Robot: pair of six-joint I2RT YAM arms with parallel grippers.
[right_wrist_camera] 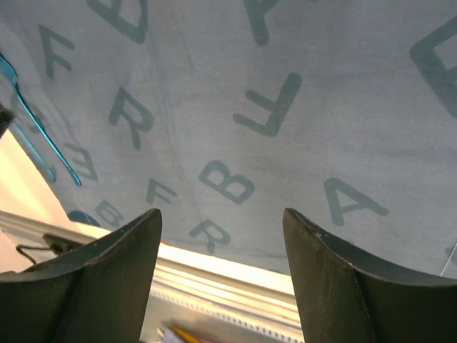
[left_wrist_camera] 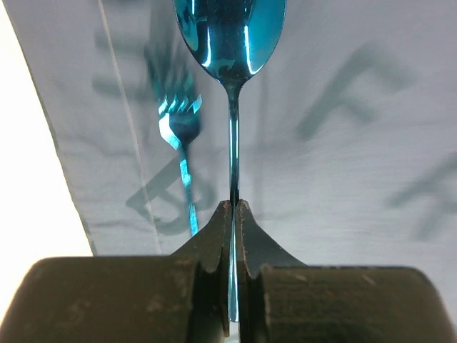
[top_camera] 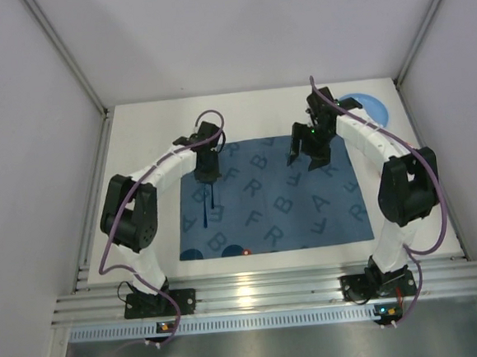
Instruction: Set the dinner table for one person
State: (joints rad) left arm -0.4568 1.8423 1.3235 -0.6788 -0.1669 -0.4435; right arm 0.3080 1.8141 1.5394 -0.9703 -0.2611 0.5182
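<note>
The left pincer [left_wrist_camera: 233, 204] is closed tight on the thin handle of a shiny blue spoon [left_wrist_camera: 230, 43], its two fingertips meeting around the stem. The spoon's bowl points away from the wrist camera, above the blue letter-printed placemat [left_wrist_camera: 343, 143]. Just to one side of the spoon, a blue fork [left_wrist_camera: 183, 139] lies flat on the cloth near the placemat's edge, and beyond that edge the white surface [left_wrist_camera: 28, 171] shows.

The right pincer [right_wrist_camera: 221, 236] has its fingers [right_wrist_camera: 107, 264] spread wide with nothing between them, and it hangs over the far right part of the placemat [right_wrist_camera: 285, 143].

From above, the left pincer [top_camera: 208, 174] is over the left side of the placemat [top_camera: 273, 200] and the right pincer [top_camera: 307, 158] is over its far edge. The placemat lies in the middle of the surface [top_camera: 136, 137], which fills the space between the side walls. A silver slotted rail [top_camera: 272, 292] runs along its near edge, where both arm bases are bolted. A blue plate [top_camera: 369, 106] sits at the far right corner, partly hidden by the right arm.
</note>
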